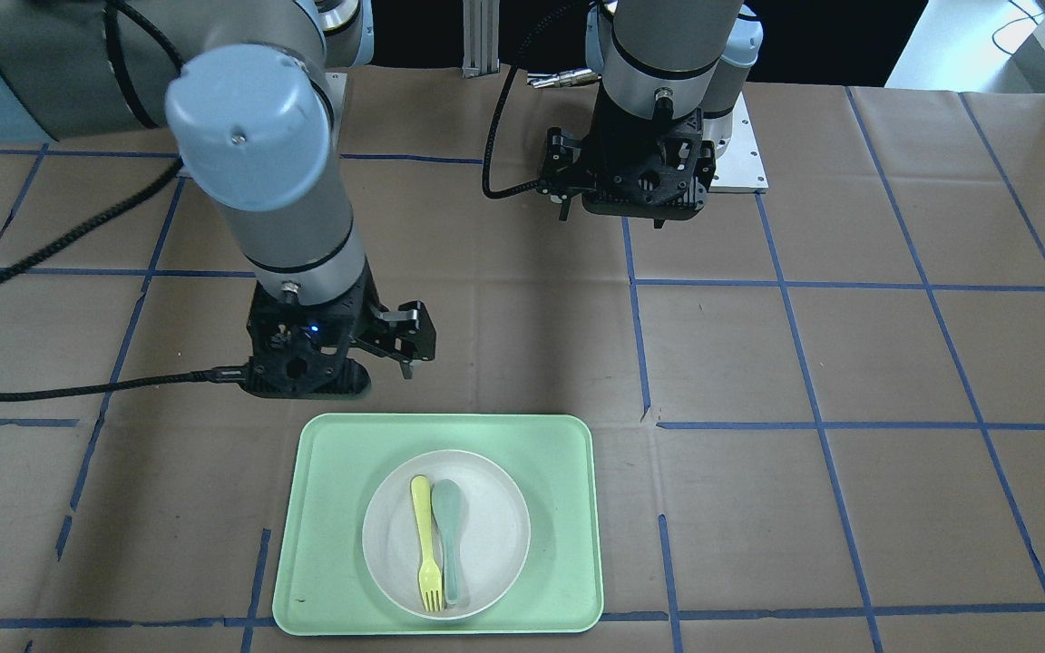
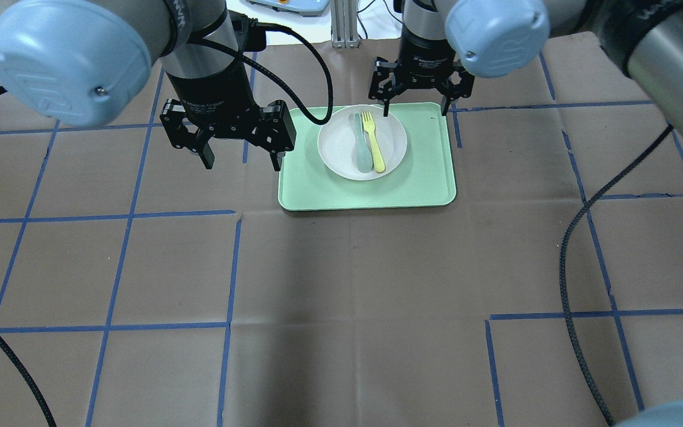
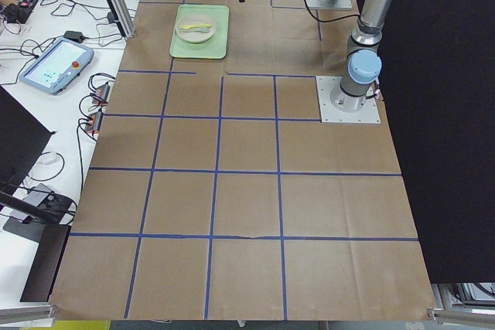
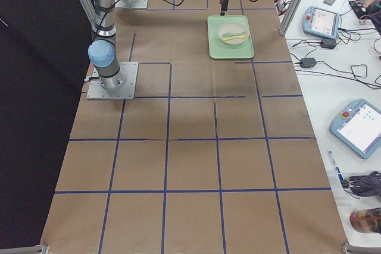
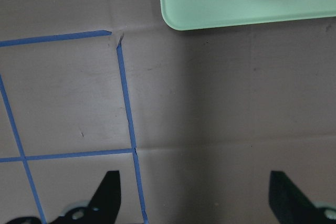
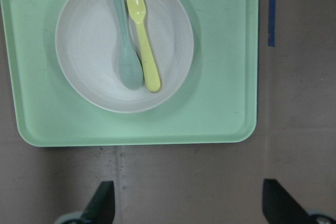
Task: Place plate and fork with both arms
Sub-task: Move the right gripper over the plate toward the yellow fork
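Note:
The off-white plate (image 1: 491,517) sits on the mint-green tray (image 1: 332,526). The yellow fork (image 1: 424,535) lies on the plate beside a grey-green spoon (image 1: 448,540). My right gripper (image 1: 332,376) is open and empty, raised over the table just on the robot side of the tray. In the right wrist view (image 6: 189,208) the plate (image 6: 84,40) and fork (image 6: 143,40) lie ahead of it. My left gripper (image 2: 241,160) is open and empty above bare table, beside the tray's corner (image 5: 210,3).
The table is covered in brown paper with a blue tape grid (image 2: 229,267). Black cables (image 2: 578,237) trail from both arms across the table. Operator pendants and cables lie beyond the table's far edge (image 4: 324,22).

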`<act>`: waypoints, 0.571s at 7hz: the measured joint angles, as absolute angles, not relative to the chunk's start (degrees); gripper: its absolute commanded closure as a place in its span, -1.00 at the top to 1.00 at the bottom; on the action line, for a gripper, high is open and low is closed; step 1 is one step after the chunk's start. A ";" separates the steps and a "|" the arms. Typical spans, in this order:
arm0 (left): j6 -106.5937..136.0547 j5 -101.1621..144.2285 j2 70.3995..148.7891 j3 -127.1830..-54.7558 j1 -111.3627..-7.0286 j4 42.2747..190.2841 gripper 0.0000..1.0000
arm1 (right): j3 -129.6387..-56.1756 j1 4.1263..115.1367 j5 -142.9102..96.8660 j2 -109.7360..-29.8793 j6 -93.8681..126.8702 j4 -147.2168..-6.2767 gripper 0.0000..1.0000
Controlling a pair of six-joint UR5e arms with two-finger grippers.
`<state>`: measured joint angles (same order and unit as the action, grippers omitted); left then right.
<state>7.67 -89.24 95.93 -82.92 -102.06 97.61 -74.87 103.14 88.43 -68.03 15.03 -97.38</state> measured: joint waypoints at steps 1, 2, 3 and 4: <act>7.81 -89.22 96.09 -82.88 -101.51 97.55 0.99 | -72.48 105.22 88.40 -64.38 17.40 -98.99 1.00; 8.07 -89.23 96.35 -82.76 -101.20 97.53 0.99 | -71.38 106.62 88.46 -61.03 19.25 -101.80 1.00; 8.24 -89.25 96.51 -82.77 -101.12 97.54 0.99 | -71.05 107.27 88.70 -58.20 20.02 -104.04 1.00; 8.31 -89.21 96.67 -82.83 -101.09 97.55 0.99 | -71.14 107.41 88.95 -56.16 20.08 -105.47 1.00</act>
